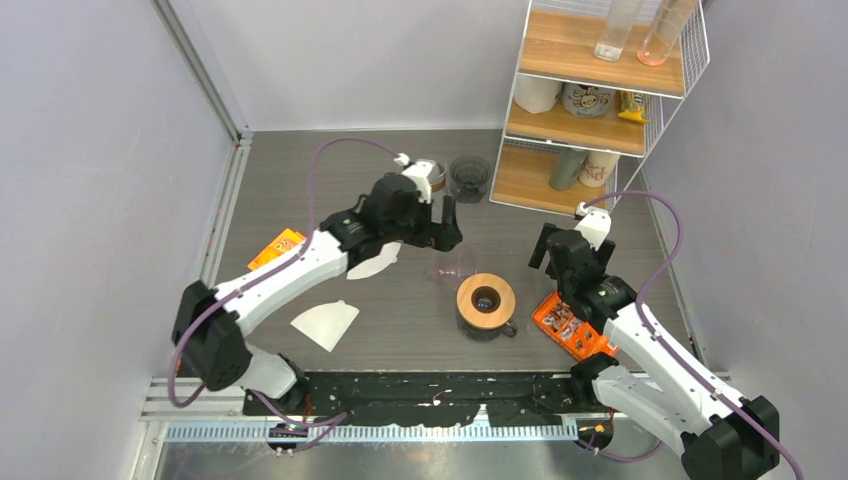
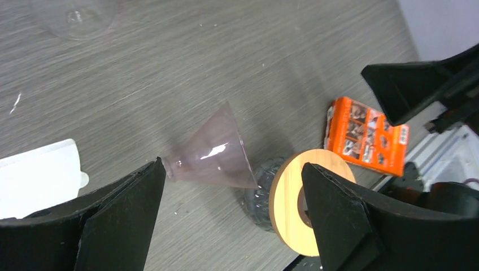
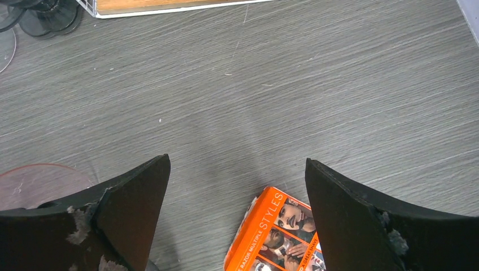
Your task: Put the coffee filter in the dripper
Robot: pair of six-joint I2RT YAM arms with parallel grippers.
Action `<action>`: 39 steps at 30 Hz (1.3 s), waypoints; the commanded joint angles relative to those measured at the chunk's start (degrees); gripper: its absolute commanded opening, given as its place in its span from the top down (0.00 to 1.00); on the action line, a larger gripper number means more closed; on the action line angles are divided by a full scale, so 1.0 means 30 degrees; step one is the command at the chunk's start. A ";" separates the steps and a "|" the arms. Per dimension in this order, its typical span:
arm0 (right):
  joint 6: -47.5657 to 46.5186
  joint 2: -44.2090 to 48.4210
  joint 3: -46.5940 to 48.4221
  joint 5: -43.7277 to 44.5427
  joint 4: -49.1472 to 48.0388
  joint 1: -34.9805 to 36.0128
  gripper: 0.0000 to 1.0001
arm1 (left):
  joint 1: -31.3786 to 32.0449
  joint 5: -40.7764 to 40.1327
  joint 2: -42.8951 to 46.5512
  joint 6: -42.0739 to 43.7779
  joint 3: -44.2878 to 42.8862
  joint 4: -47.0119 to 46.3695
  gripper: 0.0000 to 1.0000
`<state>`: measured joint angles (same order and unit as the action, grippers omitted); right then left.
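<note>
While both arms reach over the grey wood-grain table [image 1: 300, 200], the overhead view shows the left arm stretching from the lower left toward the centre of the frame and the right arm bending in from the lower right.

The left gripper [image 2: 233, 165] is spread wide and holds nothing. In its wrist view a clear, pink-tinted cone, the dripper [image 2: 212, 155], lies on its side on the table, framed between the two black fingers. Its narrow end points left. Its wide mouth faces right, just beside a glass carafe with a round wooden collar [image 2: 288, 209].

A white paper coffee filter [image 1: 325, 323] lies flat at lower left of centre in the overhead view, well apart from the dripper. A second white filter [image 1: 375, 262] lies partly under the left arm, nearer the dripper.

The right gripper [image 3: 236, 160] is also wide open and empty, over bare table. An orange printed box [image 3: 277, 231] sits at the bottom of its wrist view.

A white wire rack with wooden shelves [image 1: 600, 60] fills the upper right of the overhead view and holds cups and glasses. A dark glass vessel [image 1: 469, 178] stands on the table just left of it.
</note>
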<state>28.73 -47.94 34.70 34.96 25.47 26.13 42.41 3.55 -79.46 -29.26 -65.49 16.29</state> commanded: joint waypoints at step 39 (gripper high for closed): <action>-0.0695 0.0187 0.0299 -0.0520 -0.0706 -0.0064 0.05 | 0.4524 -1.0036 -1.2445 0.0546 -1.1638 0.9526 0.43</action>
<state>27.09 -47.66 34.70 33.08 25.23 26.13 55.66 -24.12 -115.96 -28.01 -97.51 43.64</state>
